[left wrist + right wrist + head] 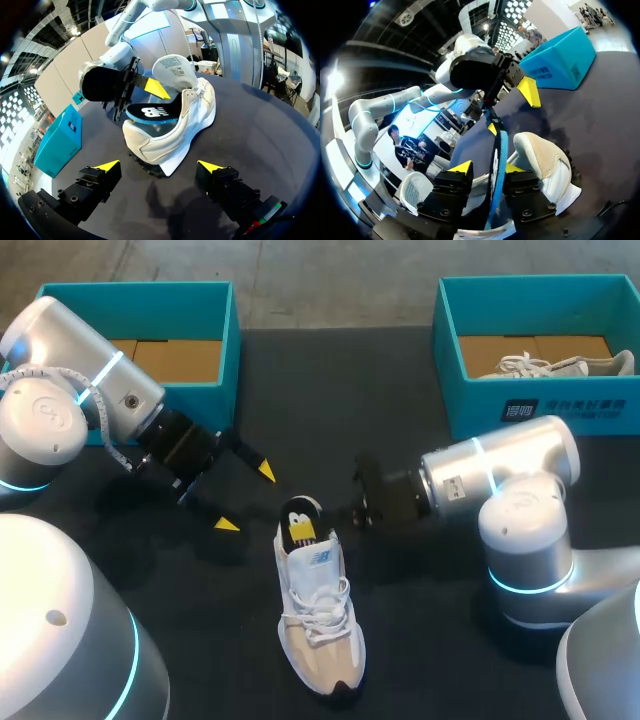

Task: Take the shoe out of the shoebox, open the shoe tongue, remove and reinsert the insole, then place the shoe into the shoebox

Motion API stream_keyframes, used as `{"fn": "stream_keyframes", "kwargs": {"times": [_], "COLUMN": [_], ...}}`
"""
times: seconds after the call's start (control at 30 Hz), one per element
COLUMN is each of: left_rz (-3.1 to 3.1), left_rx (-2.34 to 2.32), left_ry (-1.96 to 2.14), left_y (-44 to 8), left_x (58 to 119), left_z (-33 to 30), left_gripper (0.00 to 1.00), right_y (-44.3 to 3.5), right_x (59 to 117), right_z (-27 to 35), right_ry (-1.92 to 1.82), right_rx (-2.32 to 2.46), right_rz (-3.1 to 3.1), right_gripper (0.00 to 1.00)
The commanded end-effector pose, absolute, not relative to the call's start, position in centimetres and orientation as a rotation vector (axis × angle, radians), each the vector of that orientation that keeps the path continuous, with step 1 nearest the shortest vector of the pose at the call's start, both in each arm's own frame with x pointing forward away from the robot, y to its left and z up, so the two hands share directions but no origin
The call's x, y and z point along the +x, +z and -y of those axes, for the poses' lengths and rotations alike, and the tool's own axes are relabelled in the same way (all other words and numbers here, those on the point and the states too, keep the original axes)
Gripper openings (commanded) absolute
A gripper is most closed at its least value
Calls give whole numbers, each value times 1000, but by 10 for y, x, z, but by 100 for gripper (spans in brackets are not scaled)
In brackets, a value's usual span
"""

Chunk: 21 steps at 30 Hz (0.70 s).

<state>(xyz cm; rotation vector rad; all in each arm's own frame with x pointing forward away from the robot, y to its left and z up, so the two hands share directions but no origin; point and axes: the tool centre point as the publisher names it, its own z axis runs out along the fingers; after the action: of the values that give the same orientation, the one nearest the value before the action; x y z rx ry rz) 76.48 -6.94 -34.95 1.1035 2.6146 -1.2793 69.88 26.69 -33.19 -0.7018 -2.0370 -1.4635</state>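
Observation:
A white and beige sneaker (318, 615) lies on the dark table, toe toward the front edge. Its black insole (297, 517) sticks up out of the heel opening. In the right wrist view the insole (496, 150) stands on edge between the fingers of my right gripper (487, 167), with a gap on one side, and the gripper is closing. My left gripper (247, 498) is wide open just left of the heel and holds nothing. In the left wrist view the sneaker (175, 130) lies ahead of the left gripper (159, 166), tongue (172, 70) raised, insole (152, 112) over the heel.
A teal shoebox (228, 335) stands at the back left behind my left arm. A second teal shoebox (560, 412) at the back right holds another pale shoe (560, 366). The right arm's base takes up the table's right front.

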Motion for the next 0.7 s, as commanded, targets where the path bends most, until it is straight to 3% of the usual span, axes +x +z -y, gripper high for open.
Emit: {"fn": "stream_keyframes", "kwargs": {"times": [0.03,0.1,0.23,0.7], "left_rz": [-2615,-2615,-2615,-2615], "left_rx": [1105,1105,1105,1105], "left_ry": [-1277,-1277,-1277,-1277], "left_y": [-350,-350,-350,-350], "left_x": [765,765,765,765], "left_z": [69,69,69,69], "left_gripper": [100,100,100,100], "right_y": [-329,-329,-329,-344], "right_x": [703,705,707,697], "right_z": [-269,-269,-270,-269], "right_ry": [-1460,-1461,-1459,-1399], "right_rx": [-694,-692,-691,-719], "right_rz": [2044,2046,2047,2022], "right_gripper": [19,9,0,0]}}
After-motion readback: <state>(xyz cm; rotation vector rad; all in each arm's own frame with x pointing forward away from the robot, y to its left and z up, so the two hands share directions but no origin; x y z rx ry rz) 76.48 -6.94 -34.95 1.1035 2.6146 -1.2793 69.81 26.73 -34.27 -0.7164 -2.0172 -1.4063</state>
